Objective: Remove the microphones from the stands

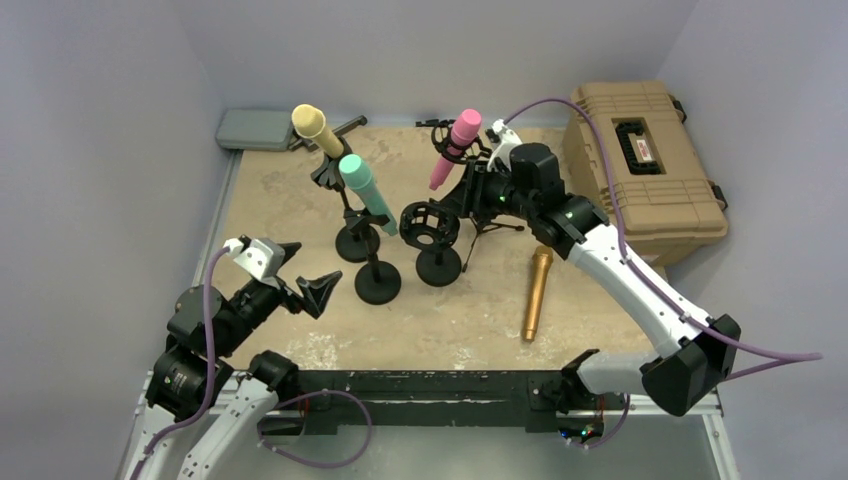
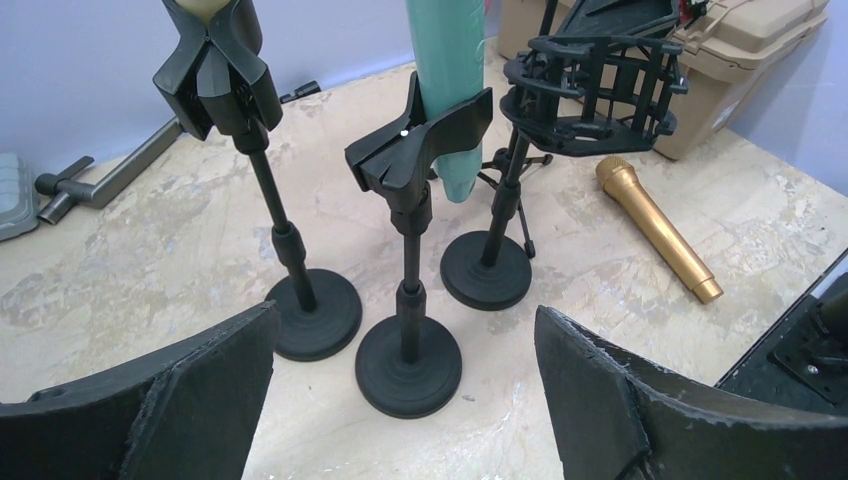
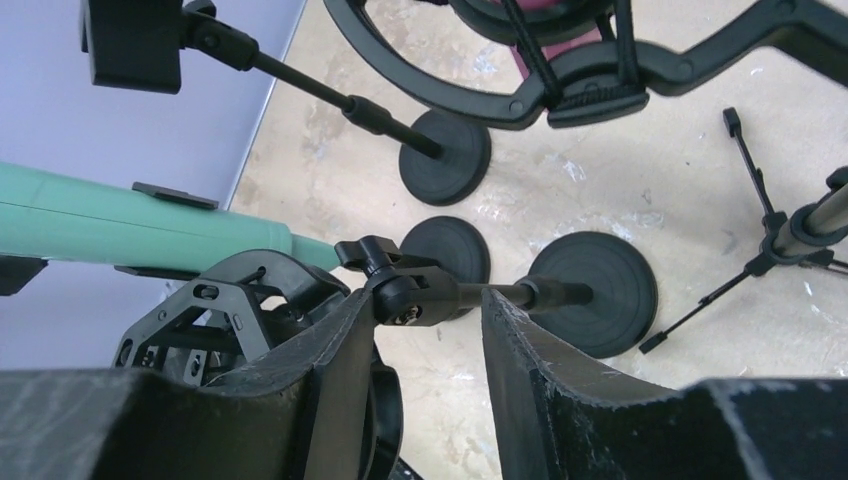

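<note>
Near left, the left tool (image 1: 318, 262) hovers spread wide, holding nothing. Beyond it, the yellow microphone (image 1: 315, 128) and teal microphone (image 1: 365, 190) sit tilted in their stands (image 1: 378, 285). The right tool (image 3: 428, 300) – fingers parted – straddles the neck of the empty shock mount (image 1: 430, 225). The gold microphone (image 1: 537, 293) lies flat on the worktop (image 1: 450, 320), right of the stands.

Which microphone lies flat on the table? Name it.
The gold microphone. It lies on the table; the yellow microphone, teal microphone and pink microphone sit in stands.
</note>
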### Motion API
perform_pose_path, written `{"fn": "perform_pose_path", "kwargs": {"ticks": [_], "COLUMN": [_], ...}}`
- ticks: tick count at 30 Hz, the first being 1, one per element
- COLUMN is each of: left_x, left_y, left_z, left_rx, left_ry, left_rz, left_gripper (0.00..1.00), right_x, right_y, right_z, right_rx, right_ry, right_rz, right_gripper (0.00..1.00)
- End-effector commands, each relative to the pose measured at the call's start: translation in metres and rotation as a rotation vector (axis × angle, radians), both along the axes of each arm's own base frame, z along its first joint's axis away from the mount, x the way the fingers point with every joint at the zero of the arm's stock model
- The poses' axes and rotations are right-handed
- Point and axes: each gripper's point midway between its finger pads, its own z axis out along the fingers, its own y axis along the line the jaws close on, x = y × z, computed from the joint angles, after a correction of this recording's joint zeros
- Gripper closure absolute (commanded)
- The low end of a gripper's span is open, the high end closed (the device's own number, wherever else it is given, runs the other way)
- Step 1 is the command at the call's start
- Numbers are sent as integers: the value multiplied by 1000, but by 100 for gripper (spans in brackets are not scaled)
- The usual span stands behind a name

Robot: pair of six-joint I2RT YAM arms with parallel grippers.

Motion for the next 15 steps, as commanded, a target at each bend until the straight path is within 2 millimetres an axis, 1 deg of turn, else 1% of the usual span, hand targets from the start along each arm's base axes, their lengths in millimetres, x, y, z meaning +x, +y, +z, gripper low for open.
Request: {"fn": "perform_pose_path", "kwargs": {"ticks": [1,7,10,12,15], "left_x": [2,2,2,2,2], "left_y": [-2,-1,-1,-2,-2], "left_z": [-1,-1,-1,-1,-1], "left_rx": [25,25,25,26,28], "left_ry": [-13,-13,-13,-10,-11], "left_rz": [-13,-13,-13,-13,-13], "left_gripper": [5,5,5,5,5], "right_x": [6,9,8,5,1], "right_y": [4,-3,-10,-14,-22], "right_z": [11,0,-11,-22,-46], "right_rx": [39,10,-22,-43,-95], "right_ry": [-80,-81,-76,-66,-40], "right_rz": [46,18,-7,-11,-19], "right_gripper": [60,62,63,63,63]}}
